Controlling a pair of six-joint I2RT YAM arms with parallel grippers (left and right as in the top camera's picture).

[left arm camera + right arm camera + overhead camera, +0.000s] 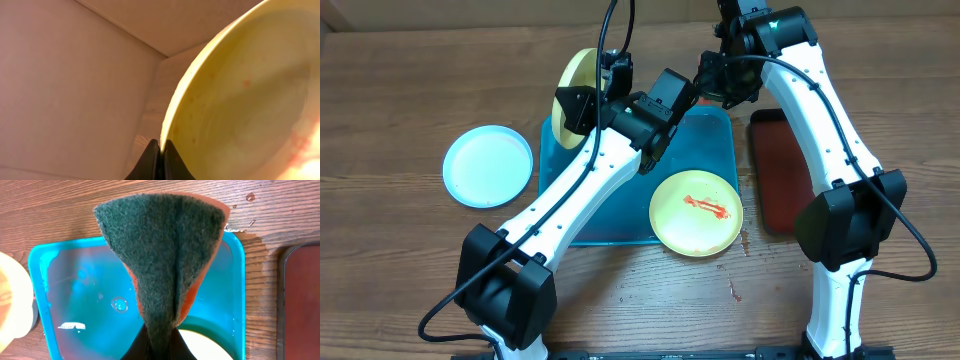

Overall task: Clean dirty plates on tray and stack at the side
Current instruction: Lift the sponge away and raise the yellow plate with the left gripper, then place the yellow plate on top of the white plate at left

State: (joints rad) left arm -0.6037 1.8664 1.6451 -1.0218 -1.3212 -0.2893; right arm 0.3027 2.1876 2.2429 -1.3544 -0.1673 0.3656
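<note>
Tilting on edge, a yellow-green plate (573, 75) is pinched at its rim by the left gripper (161, 150) over the back left corner of the turquoise tray (705, 140).

A folded scouring sponge (160, 255) is clamped in the right gripper (159, 347) above the wet tray. A sauce-smeared plate (696, 212) is laid across the tray's front right rim. A light-blue plate (488, 166) is set apart on the wooden table (400, 260), left of the tray.

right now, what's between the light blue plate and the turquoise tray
Only a narrow strip of bare wooden table. The light-blue plate and the tray sit apart, with nothing lying in the gap. The overhead view shows it.
</note>
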